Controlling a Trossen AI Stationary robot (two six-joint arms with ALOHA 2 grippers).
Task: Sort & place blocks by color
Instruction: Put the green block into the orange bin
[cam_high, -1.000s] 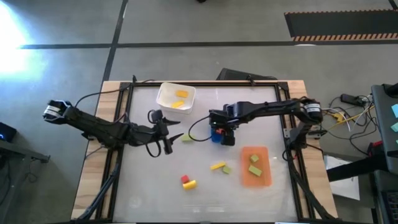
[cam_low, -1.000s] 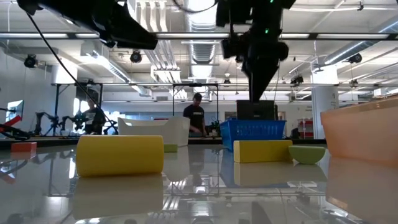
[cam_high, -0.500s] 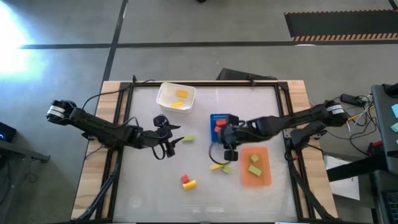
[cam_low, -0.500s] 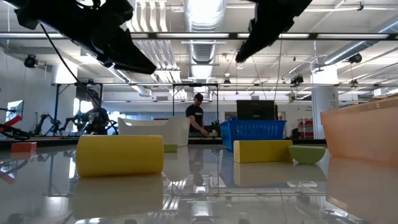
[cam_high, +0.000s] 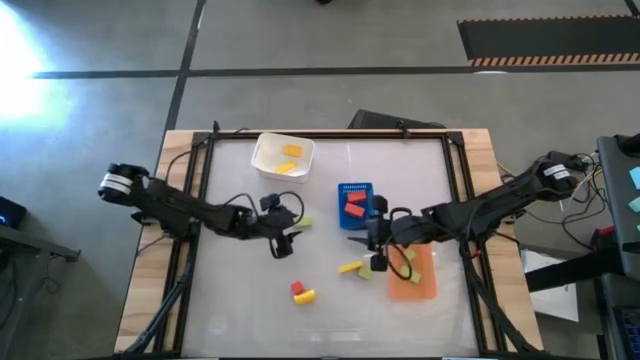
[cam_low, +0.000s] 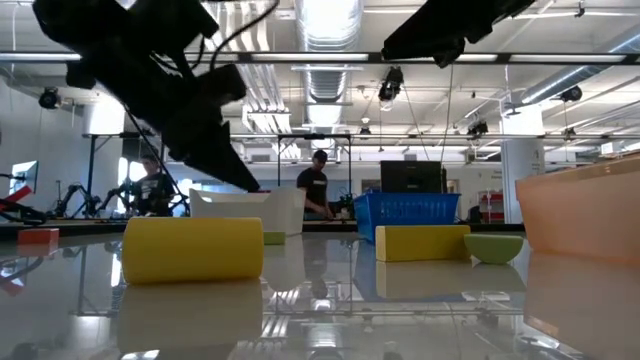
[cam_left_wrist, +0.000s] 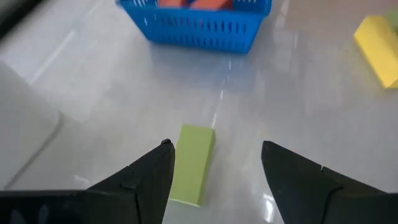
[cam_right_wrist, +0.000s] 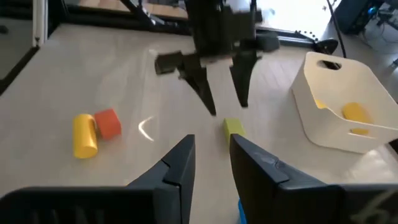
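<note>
My left gripper (cam_high: 288, 240) is open and low over the table's middle. A light green block (cam_left_wrist: 191, 163) lies flat just ahead of it, close to one fingertip, untouched. The right wrist view shows this gripper (cam_right_wrist: 221, 87) standing above that block (cam_right_wrist: 234, 127). My right gripper (cam_high: 372, 250) is open, holds nothing, and hovers beside the orange tray (cam_high: 425, 285). A yellow block (cam_high: 350, 267) and a green one (cam_high: 365, 272) lie below it. A red block (cam_high: 297, 289) and a yellow block (cam_high: 306, 296) lie together nearer the near edge.
The blue tray (cam_high: 355, 187) holds red blocks. The orange tray holds green blocks, and the white tub (cam_high: 283, 155) near the far edge holds yellow ones. People stand in the room behind the table (cam_low: 318, 190).
My right gripper has drawn back from above the blue tray toward the near edge, ending beside the orange tray. My left gripper has moved right toward the green block and come down lower. No block has moved.
</note>
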